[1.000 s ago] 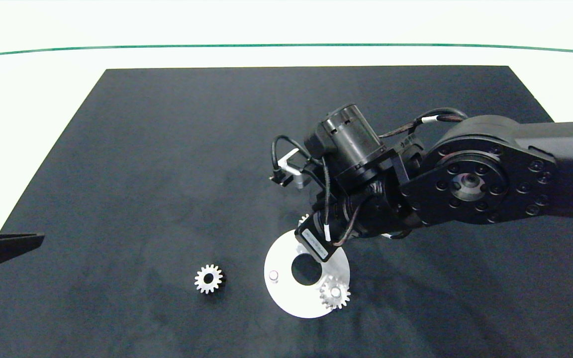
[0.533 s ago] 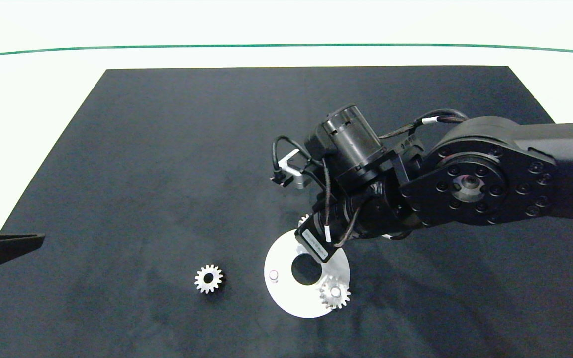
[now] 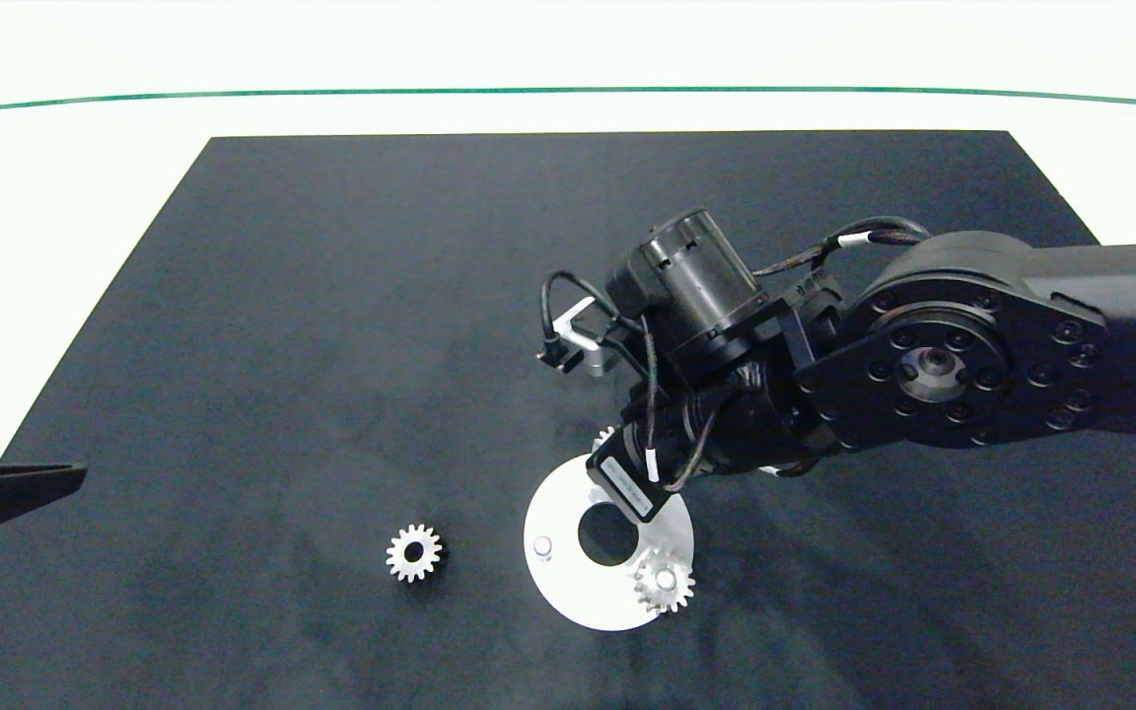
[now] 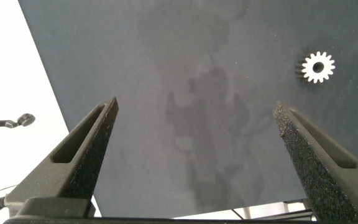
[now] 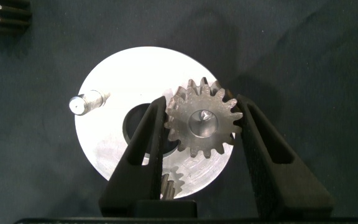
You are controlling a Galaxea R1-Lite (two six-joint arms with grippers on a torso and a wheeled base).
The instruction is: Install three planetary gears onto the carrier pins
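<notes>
The white disc (image 5: 104,149) carries the carrier pins. One planetary gear (image 5: 202,121) sits over a pin, whose tip shows in the gear's centre hole. My right gripper (image 5: 202,102) is shut on it, one finger pressing each side of the teeth. A second gear (image 3: 665,584) is seated on the near right pin. The pin (image 3: 542,545) on the left side of the disc stands bare. A third gear (image 3: 414,552) lies loose on the mat, left of the disc. My left gripper (image 4: 196,106) hangs open at the left edge, holding nothing.
A black mat (image 3: 331,296) covers the white table (image 3: 85,148). The right arm (image 3: 933,360) reaches in from the right and hides the far part of the disc in the head view. A green line (image 3: 568,91) runs along the table's far side.
The right wrist has shifted very slightly. The disc, the gears and the left gripper have not moved.
</notes>
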